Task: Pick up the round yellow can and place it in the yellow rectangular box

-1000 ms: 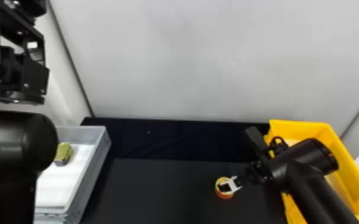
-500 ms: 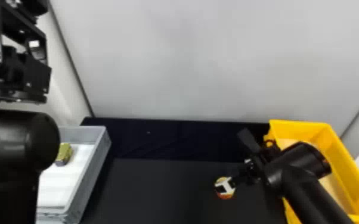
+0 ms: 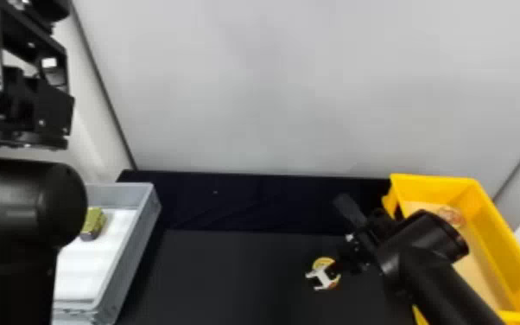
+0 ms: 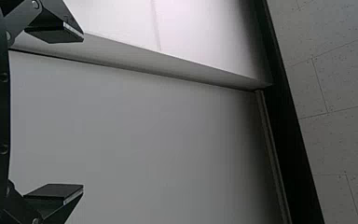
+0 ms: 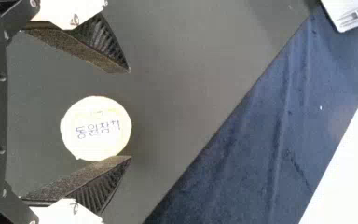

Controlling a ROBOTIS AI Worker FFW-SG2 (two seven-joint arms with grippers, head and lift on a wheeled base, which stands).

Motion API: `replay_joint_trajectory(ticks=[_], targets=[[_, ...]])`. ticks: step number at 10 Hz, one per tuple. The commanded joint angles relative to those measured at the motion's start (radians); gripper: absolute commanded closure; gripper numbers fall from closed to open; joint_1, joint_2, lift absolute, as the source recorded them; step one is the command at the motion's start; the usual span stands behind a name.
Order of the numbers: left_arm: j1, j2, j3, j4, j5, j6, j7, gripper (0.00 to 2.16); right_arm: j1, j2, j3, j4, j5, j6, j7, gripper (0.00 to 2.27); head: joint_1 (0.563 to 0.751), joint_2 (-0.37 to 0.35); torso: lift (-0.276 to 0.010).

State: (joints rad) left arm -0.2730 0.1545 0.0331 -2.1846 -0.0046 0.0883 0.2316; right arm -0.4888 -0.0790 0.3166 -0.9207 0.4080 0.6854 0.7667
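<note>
Spread wide, the right gripper [image 5: 130, 114] straddles the round yellow can [image 5: 96, 128] off-center, at 9 o'clock from the nearer right arm [image 3: 436, 276] in the head view.

The left arm [image 3: 21, 207] partly hides the gray tray [image 3: 133, 250], and the right arm [image 3: 445, 285] the yellow box [image 3: 496, 242].

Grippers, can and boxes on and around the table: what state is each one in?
Right gripper: open, fingers either side of the can
Left gripper: open, empty
Round yellow can: on the table, not boxed
Yellow box: open-topped, round item inside
Gray box: open-topped, green item inside
</note>
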Motion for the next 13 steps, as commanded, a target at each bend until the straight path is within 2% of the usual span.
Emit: replay_joint_trajectory(ticks=[1, 4, 8, 13], targets=[[0.003, 0.004, 0.004, 0.0, 0.0, -0.007, 0.0, 0.14, -0.004, -0.01, 0.018, 0.026, 0.0, -0.022, 0.001, 0.15, 0.661, 0.054, -0.002], [0.006, 0.004, 0.005, 0.0, 0.003, -0.01, -0.003, 0.14, -0.014, -0.028, 0.049, 0.033, 0.0, -0.044, 0.004, 0.16, 0.661, 0.054, -0.002], [0.006, 0.004, 0.005, 0.0, 0.005, -0.01, -0.006, 0.14, -0.025, -0.05, 0.047, 0.036, 0.012, -0.058, -0.001, 0.16, 0.661, 0.054, -0.002], [0.005, 0.004, 0.007, -0.001, 0.005, -0.013, -0.006, 0.14, -0.022, -0.045, 0.049, 0.046, 0.012, -0.064, -0.007, 0.16, 0.661, 0.054, -0.002]])
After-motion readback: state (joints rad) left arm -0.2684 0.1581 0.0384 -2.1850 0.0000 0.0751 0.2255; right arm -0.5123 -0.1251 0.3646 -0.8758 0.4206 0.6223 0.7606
